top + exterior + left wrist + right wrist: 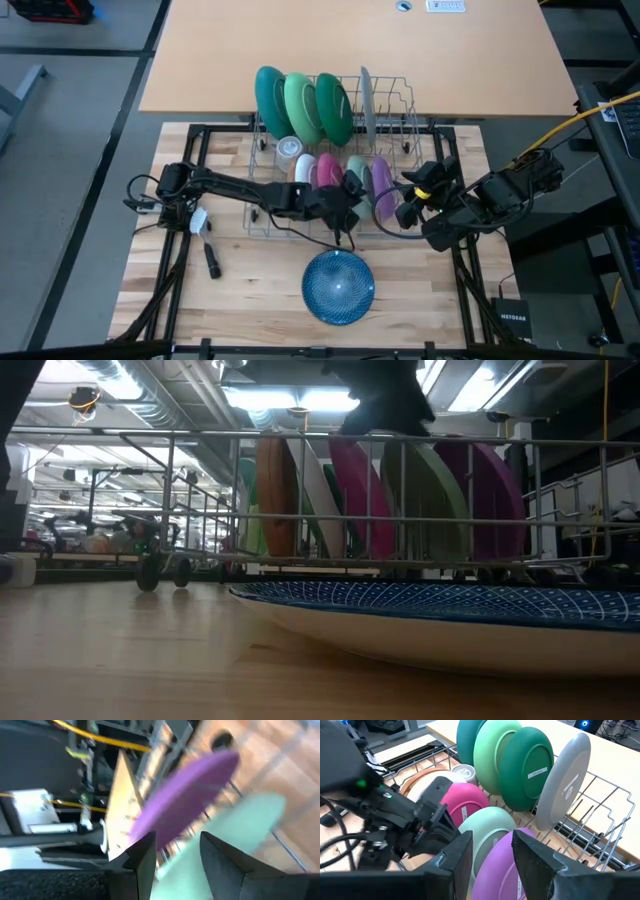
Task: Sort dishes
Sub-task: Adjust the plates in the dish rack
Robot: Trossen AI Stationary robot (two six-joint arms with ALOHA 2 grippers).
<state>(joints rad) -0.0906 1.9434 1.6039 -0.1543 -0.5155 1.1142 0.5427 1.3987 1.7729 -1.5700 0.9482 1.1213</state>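
Blue plate: flat on counter, nearest.
Left gripper: parted, empty, apparently astride pale green plate.
Right gripper: parted, empty, over purple plate.
Rack: farther; large plates upright.

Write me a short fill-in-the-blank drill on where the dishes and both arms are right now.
1. The round blue patterned plate lies flat on the wooden ____, in front of the metal wire dish rack.
2. The flat grey plastic plate stands on edge in the rack's back row, beside three ____ dishes.
3. The right hand is held above the small ____ plastic plate.
4. The left hand is at the rack's ____ row.

Missing words: table; green; purple; front
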